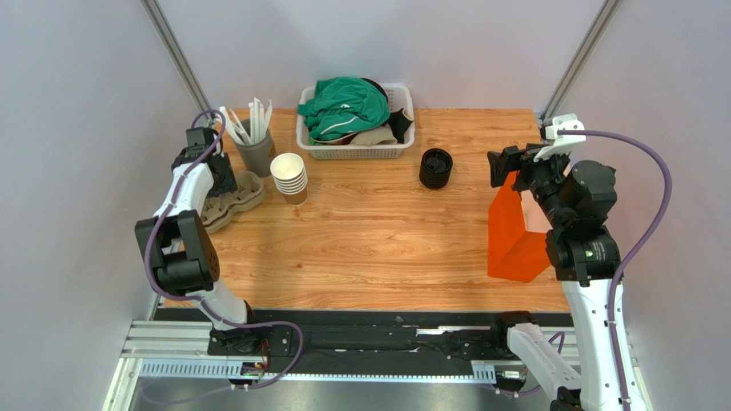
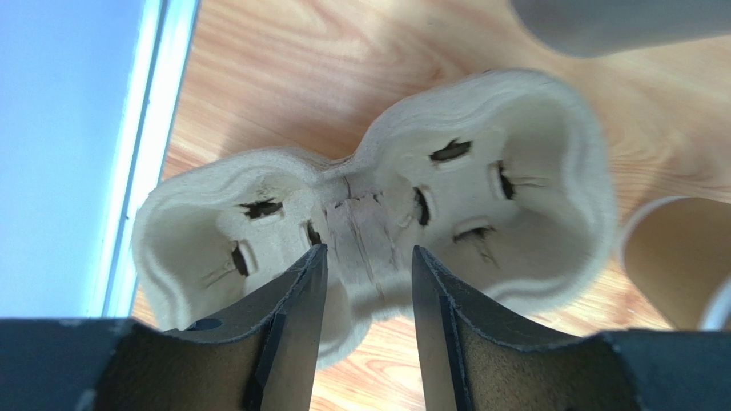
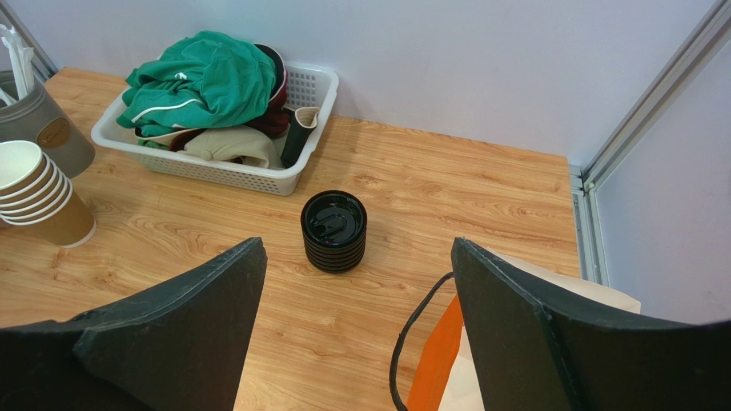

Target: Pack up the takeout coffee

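The takeout coffee, a kraft cup with a black lid, is not in any view. My left gripper (image 1: 225, 181) is at the far left of the table, over a pale pulp cup carrier (image 1: 238, 199). In the left wrist view the gripper (image 2: 365, 248) is open, its fingers standing either side of the middle ridge of the carrier (image 2: 515, 214), whose two wells are empty. My right gripper (image 1: 502, 167) is wide open and empty, held above an orange paper bag (image 1: 513, 231). In the right wrist view the gripper (image 3: 359, 248) has the bag (image 3: 433, 368) and its black handle under its right finger.
A stack of lidless tan cups (image 1: 289, 177) stands next to the carrier. A black stack of loose lids (image 1: 436, 168) stands mid-table. A white basket (image 1: 356, 152) with green clothing sits at the back. A grey holder (image 1: 255, 152) with white utensils stands back left.
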`<action>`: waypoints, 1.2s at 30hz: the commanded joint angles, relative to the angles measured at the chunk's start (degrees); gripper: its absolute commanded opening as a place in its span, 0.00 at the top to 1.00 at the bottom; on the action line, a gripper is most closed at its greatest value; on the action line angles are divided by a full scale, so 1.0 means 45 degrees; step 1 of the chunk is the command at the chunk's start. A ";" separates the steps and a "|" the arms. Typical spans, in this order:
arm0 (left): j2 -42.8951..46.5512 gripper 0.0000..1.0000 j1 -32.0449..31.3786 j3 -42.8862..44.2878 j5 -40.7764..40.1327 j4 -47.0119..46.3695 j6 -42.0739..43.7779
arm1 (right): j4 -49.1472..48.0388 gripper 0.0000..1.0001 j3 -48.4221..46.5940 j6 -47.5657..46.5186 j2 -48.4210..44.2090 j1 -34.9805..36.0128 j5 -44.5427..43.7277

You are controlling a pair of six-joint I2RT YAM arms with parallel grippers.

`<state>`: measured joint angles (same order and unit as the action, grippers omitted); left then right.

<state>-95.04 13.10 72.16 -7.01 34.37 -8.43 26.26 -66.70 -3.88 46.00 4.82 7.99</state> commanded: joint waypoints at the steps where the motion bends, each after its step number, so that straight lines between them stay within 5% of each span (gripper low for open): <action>1: 0.1393 0.52 -0.0100 0.0117 0.0423 -0.0450 0.0349 | -0.0406 0.15 -0.0003 0.0022 -0.0085 0.0062 0.0022; 36: -0.0265 0.41 -0.0295 -0.0508 -0.0084 -0.1251 0.1169 | -0.0348 0.14 0.0036 0.0081 -0.0144 0.0062 0.0178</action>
<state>-95.22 12.10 70.41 -6.61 30.13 -4.32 26.26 -66.67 -3.86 45.98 4.84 8.08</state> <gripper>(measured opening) 0.570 0.854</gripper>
